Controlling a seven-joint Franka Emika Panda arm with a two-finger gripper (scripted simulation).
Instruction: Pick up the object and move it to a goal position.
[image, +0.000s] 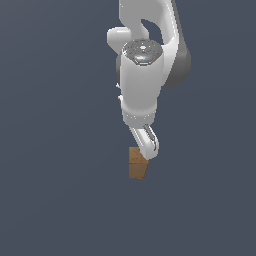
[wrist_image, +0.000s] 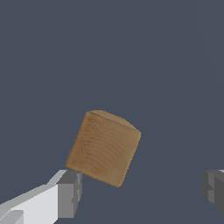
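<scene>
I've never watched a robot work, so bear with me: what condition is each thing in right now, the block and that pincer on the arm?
wooden cube: free, not gripped, seen tilted between the fingers in the wrist view.
pincer: open, fingers spread wide to either side of the cube; one pad close to a cube corner, the other well clear.
arm: reaching down over the cube.

Cube (wrist_image: 104, 148) sits just ahead of gripper (wrist_image: 142, 192), btwn spread fingers.

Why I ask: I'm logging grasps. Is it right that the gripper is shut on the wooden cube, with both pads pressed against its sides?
Not right. The wrist view shows the gripper open: the wooden cube sits near one pad, with the other pad well clear.
</scene>
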